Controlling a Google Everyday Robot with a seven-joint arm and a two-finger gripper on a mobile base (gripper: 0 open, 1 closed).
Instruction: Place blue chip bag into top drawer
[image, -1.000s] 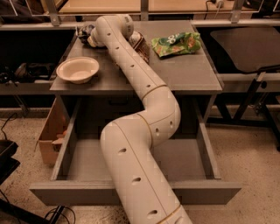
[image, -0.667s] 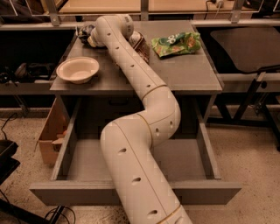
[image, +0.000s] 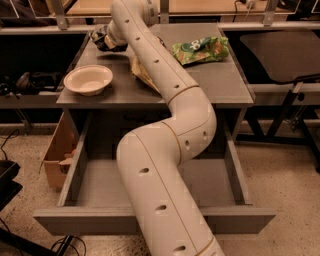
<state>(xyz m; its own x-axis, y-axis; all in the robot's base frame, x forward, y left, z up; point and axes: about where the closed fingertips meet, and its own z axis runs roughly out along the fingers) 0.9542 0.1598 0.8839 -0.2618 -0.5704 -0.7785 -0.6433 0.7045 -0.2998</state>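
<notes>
At the far left corner of the cabinet top, the gripper sits at the blue chip bag and has hold of it. The bag looks light, crinkly and slippery, so it is probably best pinched gently by a crimped edge. The top drawer stands open below.

Blue chip bag (crumpled, dark) at the jaws, tabletop's far-left; top drawer pulled open.

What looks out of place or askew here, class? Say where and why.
Nothing is spilled or broken. The top drawer stands pulled out. One untidy spot: a crumpled tan bag lies half under the arm. The gripper is at the blue chip bag, back left of the tabletop.
</notes>
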